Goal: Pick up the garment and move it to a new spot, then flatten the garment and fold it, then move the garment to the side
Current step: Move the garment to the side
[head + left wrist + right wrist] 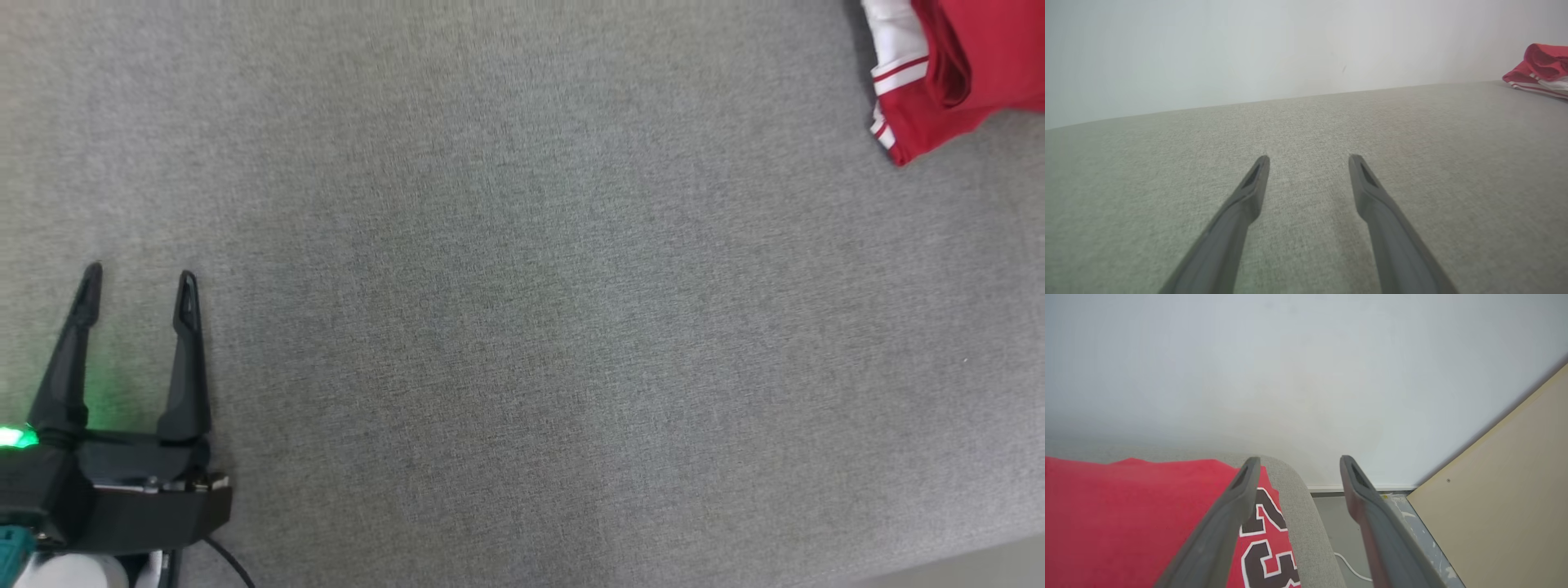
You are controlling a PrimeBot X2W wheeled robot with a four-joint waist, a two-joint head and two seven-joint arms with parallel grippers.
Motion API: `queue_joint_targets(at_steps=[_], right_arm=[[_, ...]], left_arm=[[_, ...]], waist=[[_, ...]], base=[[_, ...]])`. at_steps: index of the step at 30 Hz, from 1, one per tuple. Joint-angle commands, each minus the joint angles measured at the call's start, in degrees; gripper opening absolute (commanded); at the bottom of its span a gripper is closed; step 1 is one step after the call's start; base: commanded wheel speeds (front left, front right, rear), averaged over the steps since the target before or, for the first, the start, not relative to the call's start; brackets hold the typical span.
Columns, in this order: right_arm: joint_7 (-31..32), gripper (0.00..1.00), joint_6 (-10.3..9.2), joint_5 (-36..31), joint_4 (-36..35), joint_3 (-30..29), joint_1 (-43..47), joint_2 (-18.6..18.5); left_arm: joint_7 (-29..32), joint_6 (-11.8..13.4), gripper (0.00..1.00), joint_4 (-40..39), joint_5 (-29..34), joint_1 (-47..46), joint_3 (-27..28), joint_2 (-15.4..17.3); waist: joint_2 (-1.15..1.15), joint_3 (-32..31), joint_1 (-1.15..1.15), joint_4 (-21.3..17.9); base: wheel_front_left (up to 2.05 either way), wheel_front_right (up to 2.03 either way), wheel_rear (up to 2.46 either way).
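While both tools stand wide open and empty: red jersey point(980, 65), apparently folded, at the far right edge of the grey cushion point(522, 327). Left gripper point(140, 271) well apart; right gripper point(1299, 459) above the jersey. Step judged: final set-aside. Next: lift the right arm clear without snagging cloth.

- 1 garment point(955, 73), red with white trim
- 2 grippers: 1 left gripper point(139, 282), 1 right gripper point(1296, 461)
- 2 dark fingers point(1241, 212) per gripper, 4 in all
- 1 grey fabric surface point(522, 327)
- 1 pale wall point(1306, 355)
- 1 beige panel point(1515, 498)
- 1 white cable point(1349, 565)
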Motion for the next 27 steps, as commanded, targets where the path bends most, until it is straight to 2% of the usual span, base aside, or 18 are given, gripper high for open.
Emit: queue_joint_targets(at_steps=[1, 9, 14, 27], right_arm=[[-1.1, 1.00, -0.17, -0.4, -0.6, 0.2, -0.3, 0.7], [-5.4, 1.00, -0.17, 0.3, -6.1, 1.3, 3.7, 4.9], [-6.7, 1.00, -0.17, 0.9, -11.3, 0.5, 9.9, 8.3], [-7.1, 1.00, -0.17, -1.7, -28.3, -7.0, 36.6, 18.1]], left_arm=[[-0.2, 0.3, 1.00, 0.6, -0.4, 1.1, 0.0, -0.4], [-0.8, 1.0, 1.00, 3.7, -1.5, 3.8, 0.2, -2.6], [-0.9, 1.2, 1.00, 5.2, -1.7, 6.1, 0.2, -4.2], [-0.9, 0.7, 1.00, 6.6, -0.7, 10.2, 0.8, -7.0]], waist=[[0.00, -2.3, 0.00, 0.6], [0.00, -10.0, 0.00, 3.1], [0.00, -15.2, 0.00, 4.9], [0.00, -24.0, 0.00, 9.4]], base=[[0.00, 0.00, 0.00], [0.00, 0.00, 0.00], [0.00, 0.00, 0.00], [0.00, 0.00, 0.00]])
